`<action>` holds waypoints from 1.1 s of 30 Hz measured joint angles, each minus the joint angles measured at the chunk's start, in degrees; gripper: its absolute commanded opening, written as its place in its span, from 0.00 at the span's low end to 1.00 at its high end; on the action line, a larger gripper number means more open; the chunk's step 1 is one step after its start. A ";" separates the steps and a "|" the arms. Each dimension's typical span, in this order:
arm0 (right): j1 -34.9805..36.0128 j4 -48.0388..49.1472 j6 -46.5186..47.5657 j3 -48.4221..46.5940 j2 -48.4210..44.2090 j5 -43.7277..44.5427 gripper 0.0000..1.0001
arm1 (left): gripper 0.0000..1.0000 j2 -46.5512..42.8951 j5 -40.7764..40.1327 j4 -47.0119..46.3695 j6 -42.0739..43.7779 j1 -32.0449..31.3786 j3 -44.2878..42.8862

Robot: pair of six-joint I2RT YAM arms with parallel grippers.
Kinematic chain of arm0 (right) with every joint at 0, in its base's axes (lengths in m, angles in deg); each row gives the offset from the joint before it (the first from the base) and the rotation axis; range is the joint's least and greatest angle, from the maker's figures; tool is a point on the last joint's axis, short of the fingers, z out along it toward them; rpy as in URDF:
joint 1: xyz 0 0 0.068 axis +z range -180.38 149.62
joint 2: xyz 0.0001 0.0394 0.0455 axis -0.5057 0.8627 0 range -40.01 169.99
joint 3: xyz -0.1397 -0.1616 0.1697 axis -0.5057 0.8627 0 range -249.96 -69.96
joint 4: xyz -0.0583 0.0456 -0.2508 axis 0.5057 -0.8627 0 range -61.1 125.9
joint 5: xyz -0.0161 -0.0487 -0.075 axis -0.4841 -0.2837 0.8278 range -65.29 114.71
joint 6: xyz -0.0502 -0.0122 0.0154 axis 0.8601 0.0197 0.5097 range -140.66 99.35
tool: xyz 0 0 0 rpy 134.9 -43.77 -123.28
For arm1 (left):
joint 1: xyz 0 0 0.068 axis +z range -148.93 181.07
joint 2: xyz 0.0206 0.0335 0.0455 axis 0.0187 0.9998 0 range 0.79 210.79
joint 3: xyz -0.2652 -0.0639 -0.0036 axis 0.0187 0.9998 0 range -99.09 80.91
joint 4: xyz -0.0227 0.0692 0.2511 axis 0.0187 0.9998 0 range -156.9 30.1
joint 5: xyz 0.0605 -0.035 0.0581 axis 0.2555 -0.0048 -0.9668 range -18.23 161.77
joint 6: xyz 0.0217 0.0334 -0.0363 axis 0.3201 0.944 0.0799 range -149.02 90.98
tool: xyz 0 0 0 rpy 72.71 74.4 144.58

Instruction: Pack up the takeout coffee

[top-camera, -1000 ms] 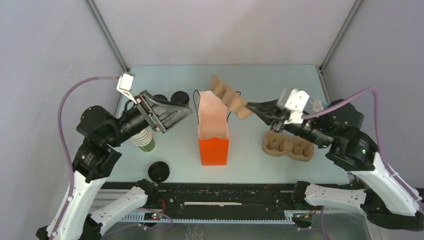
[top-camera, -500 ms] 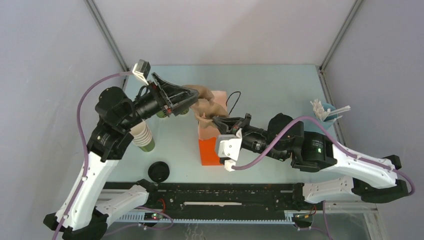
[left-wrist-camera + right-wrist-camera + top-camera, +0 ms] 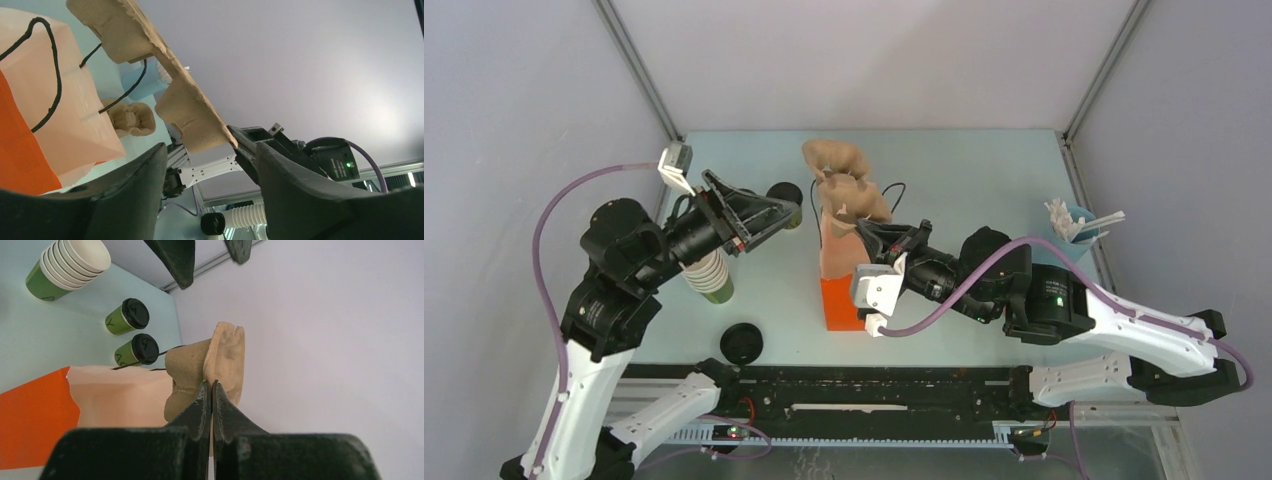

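Observation:
Two olive-green lidded coffee cups (image 3: pixel 127 316) (image 3: pixel 136 350) stand at the back left of the table, behind the orange paper bag (image 3: pixel 842 302). One cup's lid (image 3: pixel 785 194) shows in the top view, by my left gripper (image 3: pixel 786 208). My left gripper (image 3: pixel 210 150) is open and empty, left of the bag. My right gripper (image 3: pixel 871 234) is shut on the edge of a brown pulp cup carrier (image 3: pixel 844 185) and holds it tilted above the bag's open mouth. The right wrist view shows the shut gripper (image 3: pixel 210 386) pinching the carrier (image 3: pixel 225 357).
A lidless nested stack of green cups (image 3: pixel 709 276) stands left of the bag. A loose black lid (image 3: pixel 741 343) lies near the front edge. A blue cup of stirrers (image 3: pixel 1074 222) is at the right. A second pulp carrier (image 3: pixel 131 118) lies on the table right of the bag.
My right arm swung the carrier from the right of the bag to above its mouth. My left gripper reached the carrier half a second ago and has since drawn back left.

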 measured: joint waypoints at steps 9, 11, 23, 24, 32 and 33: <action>0.74 1.44 1.86 0.00 1.92 1.73 0.00 | 0.60 5.73 1.90 0.00 0.90 -0.24 -0.20; 0.74 1.31 2.14 0.00 2.49 2.27 0.00 | 0.60 6.49 1.81 0.04 1.11 -0.35 -0.20; 2.12 1.51 3.52 0.00 3.61 3.58 0.00 | 0.33 7.58 1.66 -0.02 2.40 -1.77 -2.12; 2.23 1.53 3.67 0.00 3.78 3.74 0.00 | 0.29 7.67 1.53 -0.02 2.49 -1.86 -2.32; 3.41 1.62 3.87 0.02 4.55 6.47 0.47 | 0.00 8.31 1.09 -0.07 4.76 -2.80 -3.32; 3.67 2.19 3.56 0.22 4.59 7.21 0.61 | 0.00 8.26 0.92 -0.02 5.57 -2.91 -3.34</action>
